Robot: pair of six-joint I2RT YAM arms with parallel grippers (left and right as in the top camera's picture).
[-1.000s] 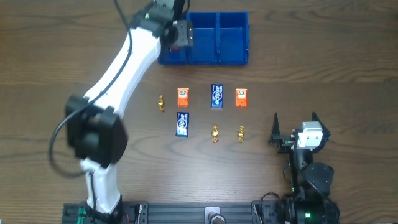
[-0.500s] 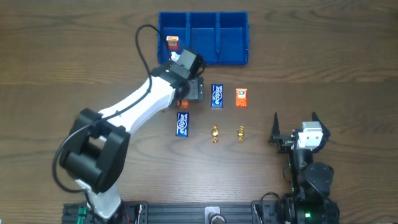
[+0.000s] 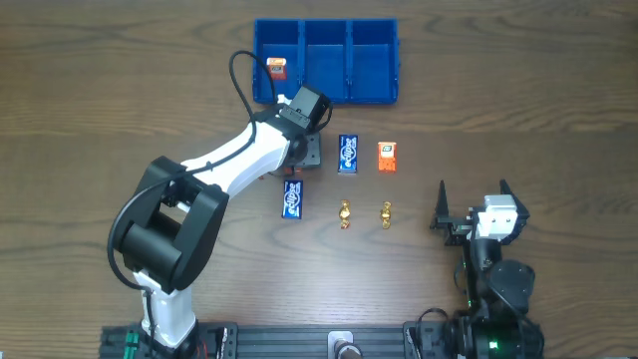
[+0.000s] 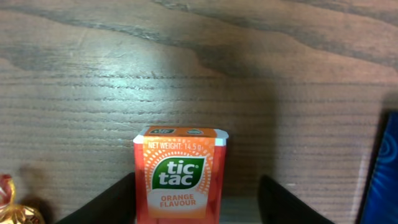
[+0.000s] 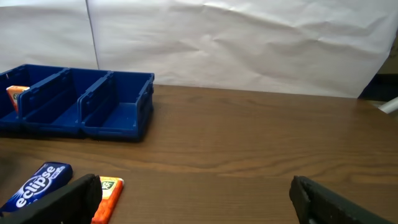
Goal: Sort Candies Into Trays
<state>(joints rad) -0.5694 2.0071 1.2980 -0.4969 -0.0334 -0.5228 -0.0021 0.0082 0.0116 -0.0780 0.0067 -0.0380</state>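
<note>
We are finding tray [image 3: 326,98] at far side of table [image 3: 558,120], first candy box [image 3: 277,68] sitting in its left compartment. Before tray, row running left to right: lone wrapped candy [image 4: 13,210], second candy box [image 4: 180,177] lying between spread fingers of left gripper [image 4: 194,208], far mint pack [image 3: 347,154], third candy box [image 3: 387,157]. Nearer row: near mint pack [image 3: 292,198], middle wrapped candy [image 3: 344,213], right wrapped candy [image 3: 386,212]. Right gripper [image 3: 471,204] is sitting right of these, well apart.

We see bright, even light from overhead on the table [image 3: 558,120]; the left arm [image 3: 239,165] casts only a faint shadow, while wood near the orange box [image 4: 179,180] lies dim beside a pale sheen
</note>
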